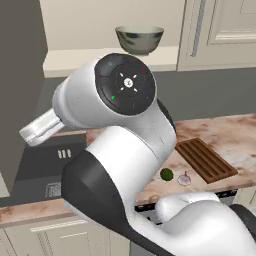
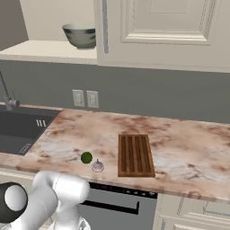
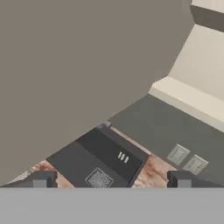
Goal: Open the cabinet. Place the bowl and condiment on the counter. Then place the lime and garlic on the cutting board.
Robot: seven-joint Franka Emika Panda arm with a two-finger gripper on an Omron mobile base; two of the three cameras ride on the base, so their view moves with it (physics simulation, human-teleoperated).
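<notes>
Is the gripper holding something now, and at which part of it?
Nothing is held. The gripper is open, with only the sink seen between its fingertips.

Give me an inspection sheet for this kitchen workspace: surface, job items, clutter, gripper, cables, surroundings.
Surface: marbled counter with dark sink set in at the left.
Job items: cabinet open; bowl on its shelf; lime and garlic side by side on the counter near its front edge, left of the cutting board, which is bare; condiment not seen.
Clutter: nothing seen.
Gripper: gripper open, holding nothing, looking down at the sink.
Cables: nothing seen.
Surroundings: two wall outlets, faucet, grey backsplash.
</notes>
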